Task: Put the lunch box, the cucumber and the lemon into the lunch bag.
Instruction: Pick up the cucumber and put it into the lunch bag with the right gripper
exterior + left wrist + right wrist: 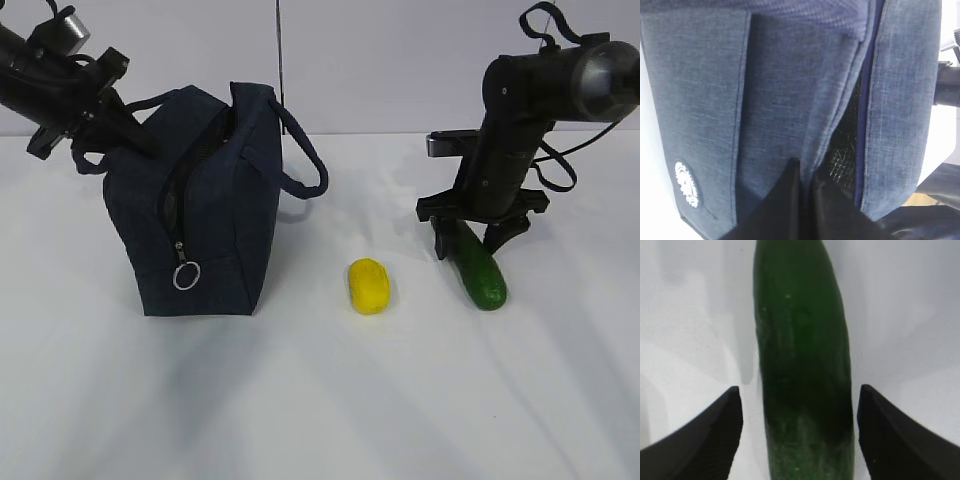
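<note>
Between open pincer (800, 440) fingers lies the glossy dark-green cucumber (800, 365)

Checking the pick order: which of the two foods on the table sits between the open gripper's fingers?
The dark green smooth cucumber, straddled by the right gripper; the yellow oval lemon lies apart.

A white table (320, 400) is carrying 3 things: the navy lunch bag (205, 210) is standing upright, the lemon (369, 285) is lying just to the right of the bag, and the cucumber (479, 268) is lying further right of it.
</note>
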You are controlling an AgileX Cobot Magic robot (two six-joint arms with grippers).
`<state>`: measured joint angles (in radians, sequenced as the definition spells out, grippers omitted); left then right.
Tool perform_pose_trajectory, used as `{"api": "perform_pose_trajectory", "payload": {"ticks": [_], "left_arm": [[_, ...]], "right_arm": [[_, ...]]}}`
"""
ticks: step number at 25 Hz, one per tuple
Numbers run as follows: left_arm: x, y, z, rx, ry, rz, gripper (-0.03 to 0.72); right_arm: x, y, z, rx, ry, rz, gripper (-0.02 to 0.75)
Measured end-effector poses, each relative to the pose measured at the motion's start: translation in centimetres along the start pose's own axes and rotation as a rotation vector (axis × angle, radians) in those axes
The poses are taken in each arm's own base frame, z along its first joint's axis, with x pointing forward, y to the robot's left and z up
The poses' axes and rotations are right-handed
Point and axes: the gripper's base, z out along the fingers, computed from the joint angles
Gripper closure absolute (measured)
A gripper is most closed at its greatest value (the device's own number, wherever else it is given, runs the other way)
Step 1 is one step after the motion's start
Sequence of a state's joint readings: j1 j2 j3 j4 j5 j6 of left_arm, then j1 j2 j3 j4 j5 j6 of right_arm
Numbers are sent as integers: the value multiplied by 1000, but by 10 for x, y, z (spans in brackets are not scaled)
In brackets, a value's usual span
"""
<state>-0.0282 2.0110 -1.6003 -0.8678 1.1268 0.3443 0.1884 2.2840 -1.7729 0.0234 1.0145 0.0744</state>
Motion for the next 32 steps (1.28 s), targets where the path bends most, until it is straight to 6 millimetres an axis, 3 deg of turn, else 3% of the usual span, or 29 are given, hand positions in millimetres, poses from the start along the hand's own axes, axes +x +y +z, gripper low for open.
{"api": "perform_pose_trajectory", "payload": {"ticks": [7, 15, 22, 26, 32], "left_arm": [[0, 0, 0, 1, 2, 0, 697], [1, 0, 0, 4, 11, 0, 697], [2, -1, 0, 8, 23, 0, 697], [2, -1, 0, 9, 26, 0, 697], [2, -1, 0, 10, 27, 0, 697]], "right_arm": [[0, 0, 0, 2, 0, -6, 211], [0, -2, 0, 27, -2, -23, 350], [1, -6, -2, 64, 23, -43, 394], [3, -8, -15, 93, 103, -49, 395], [-17, 4, -50, -13, -3, -7, 395]]}}
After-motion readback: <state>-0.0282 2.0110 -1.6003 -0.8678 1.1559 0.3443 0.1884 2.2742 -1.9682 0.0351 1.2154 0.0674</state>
